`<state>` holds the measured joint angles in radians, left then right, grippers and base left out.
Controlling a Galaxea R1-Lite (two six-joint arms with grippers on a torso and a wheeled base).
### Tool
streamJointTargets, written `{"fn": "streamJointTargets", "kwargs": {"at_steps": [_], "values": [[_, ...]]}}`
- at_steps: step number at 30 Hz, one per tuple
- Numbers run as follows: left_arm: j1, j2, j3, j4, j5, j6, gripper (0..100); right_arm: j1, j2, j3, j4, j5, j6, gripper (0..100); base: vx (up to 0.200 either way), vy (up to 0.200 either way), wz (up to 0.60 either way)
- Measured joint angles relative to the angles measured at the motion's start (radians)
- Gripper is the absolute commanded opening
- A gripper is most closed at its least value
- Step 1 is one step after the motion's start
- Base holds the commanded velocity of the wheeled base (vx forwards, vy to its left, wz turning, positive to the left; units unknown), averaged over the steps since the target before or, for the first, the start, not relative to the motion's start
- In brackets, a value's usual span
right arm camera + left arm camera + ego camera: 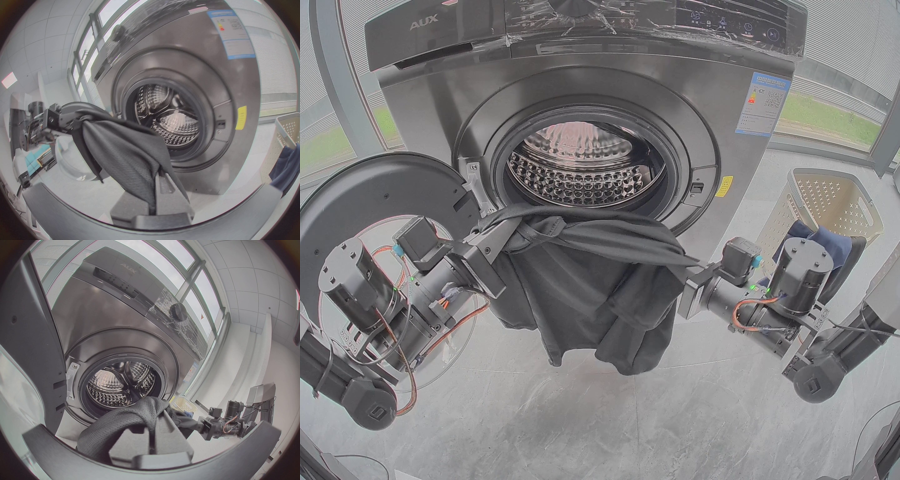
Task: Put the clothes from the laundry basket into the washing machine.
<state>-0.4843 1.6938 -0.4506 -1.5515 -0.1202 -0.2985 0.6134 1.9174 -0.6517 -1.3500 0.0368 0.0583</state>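
Head view: both arms are held forward at about the same height in front of the washing machine (437, 106). Their forearms angle inward, so the two grippers face each other across the machine's front. The left gripper (503, 232) is clamped on one end of a black garment (594, 281), and the right gripper (692, 267) is clamped on the other end. Between the two sets of jaws the cloth is drawn into a tight band, and the rest hangs below it in loose folds.

The open drum (581, 162) lies just beyond and above that band, midway between the grippers. The band crosses the lower lip of the opening, but whether it touches the lip cannot be told. The round door (369, 187) stands swung open on the outer side of the left gripper, behind that arm's wrist.

On the outer side of the right gripper, past its wrist, the laundry basket (831, 200) stands on the floor beside the machine. Dark blue clothes (831, 240) are draped over its near rim.

In each wrist view the arm's own fingers are pressed together, with a fold of black mesh cloth pinched between them.
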Motion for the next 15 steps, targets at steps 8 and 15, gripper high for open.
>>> {"fn": "streamJointTargets", "kwargs": {"at_steps": [8, 15], "values": [[-0.020, -0.013, 0.023, -0.002, -0.023, 0.003, 100, -0.042, -0.016, -0.003, -0.117, -0.058, 0.103, 0, 0.000, 0.000, 0.00], [-0.040, -0.005, 0.066, -0.002, -0.057, 0.001, 100, -0.036, -0.018, -0.030, -0.183, -0.084, 0.134, 0, 0.000, 0.000, 0.00]]}}
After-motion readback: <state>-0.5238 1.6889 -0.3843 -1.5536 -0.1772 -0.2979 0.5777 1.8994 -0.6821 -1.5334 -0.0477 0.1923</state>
